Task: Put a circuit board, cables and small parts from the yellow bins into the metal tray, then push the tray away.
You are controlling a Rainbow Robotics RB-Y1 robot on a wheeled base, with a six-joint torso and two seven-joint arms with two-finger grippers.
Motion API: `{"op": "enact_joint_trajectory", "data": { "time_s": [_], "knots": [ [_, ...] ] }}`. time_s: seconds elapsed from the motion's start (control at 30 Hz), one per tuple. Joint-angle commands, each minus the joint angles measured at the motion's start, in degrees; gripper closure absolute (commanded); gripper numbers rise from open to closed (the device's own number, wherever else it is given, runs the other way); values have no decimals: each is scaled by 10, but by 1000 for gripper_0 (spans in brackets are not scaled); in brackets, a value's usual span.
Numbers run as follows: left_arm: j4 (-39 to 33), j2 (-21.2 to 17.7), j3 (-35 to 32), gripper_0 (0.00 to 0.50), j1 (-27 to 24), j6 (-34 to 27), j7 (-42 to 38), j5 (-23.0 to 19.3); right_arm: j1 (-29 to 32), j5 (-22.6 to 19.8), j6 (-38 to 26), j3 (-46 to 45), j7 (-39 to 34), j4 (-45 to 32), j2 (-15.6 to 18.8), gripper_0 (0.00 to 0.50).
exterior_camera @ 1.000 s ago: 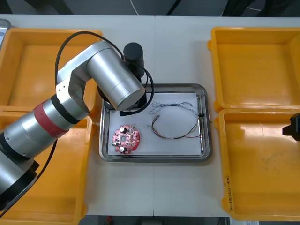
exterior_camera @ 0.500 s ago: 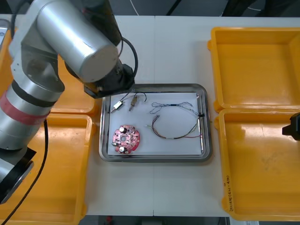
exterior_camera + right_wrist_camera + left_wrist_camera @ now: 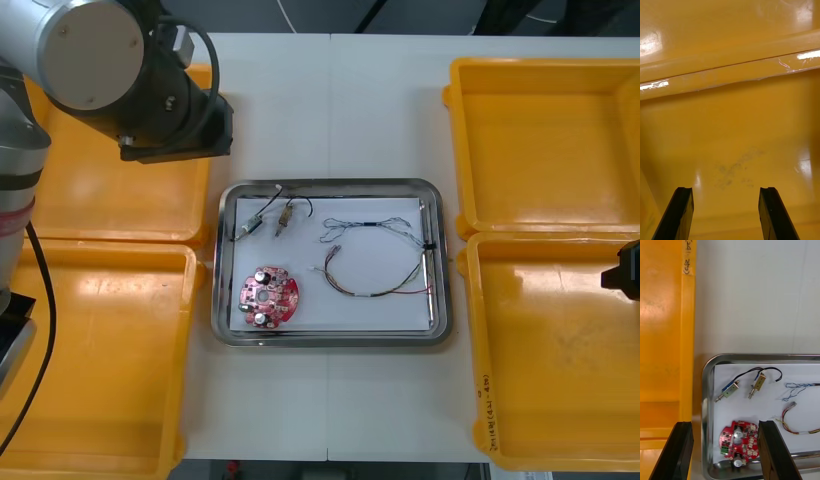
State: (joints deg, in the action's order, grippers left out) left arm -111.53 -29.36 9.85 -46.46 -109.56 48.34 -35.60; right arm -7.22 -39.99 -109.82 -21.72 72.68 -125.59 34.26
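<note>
The metal tray (image 3: pixel 330 340) lies mid-table with a white inside. In it are a round red circuit board (image 3: pixel 267 296), two small metal parts (image 3: pixel 268 220) each with its own black wire, a twisted blue and white cable (image 3: pixel 375 224) and a red and yellow cable (image 3: pixel 375 288). My left arm (image 3: pixel 150 90) hangs over the far left yellow bin (image 3: pixel 60 190), away from the tray. In its wrist view the left gripper (image 3: pixel 724 424) is open and holds nothing, high above the tray's rim (image 3: pixel 752 358), the board (image 3: pixel 739 442) and the small metal parts (image 3: pixel 743 386). My right gripper (image 3: pixel 725 191) stands open over a bare bin floor.
Two yellow bins (image 3: pixel 545 130) flank the tray on the right and two on the left; the near right bin (image 3: pixel 560 360) has my right arm (image 3: pixel 625 270) at its outer edge. Bare table (image 3: pixel 330 110) lies beyond the tray.
My left arm has drawn back from over the tray's far left corner to the far left bin. The two small metal parts it covered now lie uncovered in the tray. The right arm has not moved.
</note>
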Motion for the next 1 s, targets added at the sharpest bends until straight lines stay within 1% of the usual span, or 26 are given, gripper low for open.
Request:
{"op": "enact_joint_trajectory", "data": {
  "time_s": [0.03, 0.27, 0.5, 0.6, 0.67, 0.73, 0.8, 0.93, 1.0],
  "knots": [
    [-27, -31, -42, 0, 21, -4, 34, -10, 7, -7, -2, -13, -25, -26, 12, 0],
    [-40, -56, -84, 0, 56, -4, 84, -21, 8, -20, -2, -10, -27, -33, 17, 0],
    [-53, -84, -136, 0, 86, -4, 130, -49, 7, -31, -2, 3, -27, -54, 19, 0],
    [-64, -96, -157, 0, 102, -4, 137, -63, 8, -39, -2, 14, -27, -65, 21, 0],
    [-75, -101, -164, 0, 112, -4, 138, -65, 8, -42, -2, 19, -27, -74, 23, 0],
    [-86, -109, -171, 0, 129, -4, 142, -66, 7, -47, -2, 36, -27, -86, 32, 0],
    [-93, -115, -179, 0, 144, -4, 149, -68, 4, -50, -2, 55, -27, -98, 41, 0],
    [-110, -126, -195, 0, 168, -4, 160, -69, -15, -60, -2, 86, -27, -107, 50, 0],
    [-113, -134, -205, 0, 183, -4, 166, -74, -34, -77, -2, 104, -27, -107, 53, 0]
  ]
}}
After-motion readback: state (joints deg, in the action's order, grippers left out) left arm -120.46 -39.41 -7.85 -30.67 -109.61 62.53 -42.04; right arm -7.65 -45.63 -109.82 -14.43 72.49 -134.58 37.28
